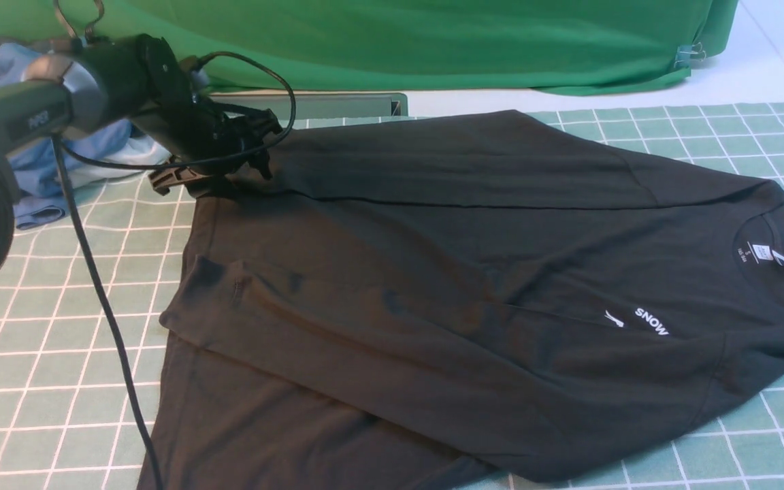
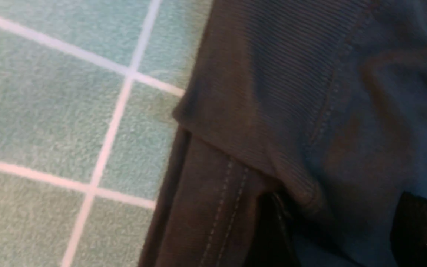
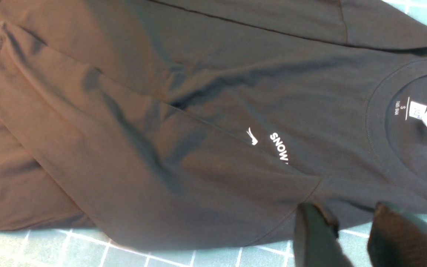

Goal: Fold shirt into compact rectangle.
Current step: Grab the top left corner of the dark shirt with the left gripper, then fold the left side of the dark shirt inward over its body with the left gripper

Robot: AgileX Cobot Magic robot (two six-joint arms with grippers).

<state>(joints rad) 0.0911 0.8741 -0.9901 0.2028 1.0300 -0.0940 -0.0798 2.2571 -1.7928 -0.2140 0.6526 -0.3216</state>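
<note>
The black shirt (image 1: pixel 433 272) lies spread on the green checked mat (image 1: pixel 38 354), collar and white neck label (image 1: pixel 763 252) to the right. Both sides are folded in over the body, and only the white word "SNOW" (image 1: pixel 651 321) and a small white mark beside it of the print shows. My left gripper (image 1: pixel 256 153) is down at the shirt's far left corner. In the left wrist view its dark fingers (image 2: pixel 272 230) stand wide apart, with a ribbed cuff and stitched hem (image 2: pixel 291 122) lying loose between them. My right gripper (image 3: pixel 350 222) hovers open over the shirt's near edge by the collar; mat shows between its fingers.
A heap of blue and white clothes (image 1: pixel 45 170) lies at the far left behind the left arm. A green backdrop cloth (image 1: pixel 433 41) and a grey bar (image 1: pixel 344 105) run along the back. The left arm's black cable (image 1: pixel 106 306) hangs over the mat.
</note>
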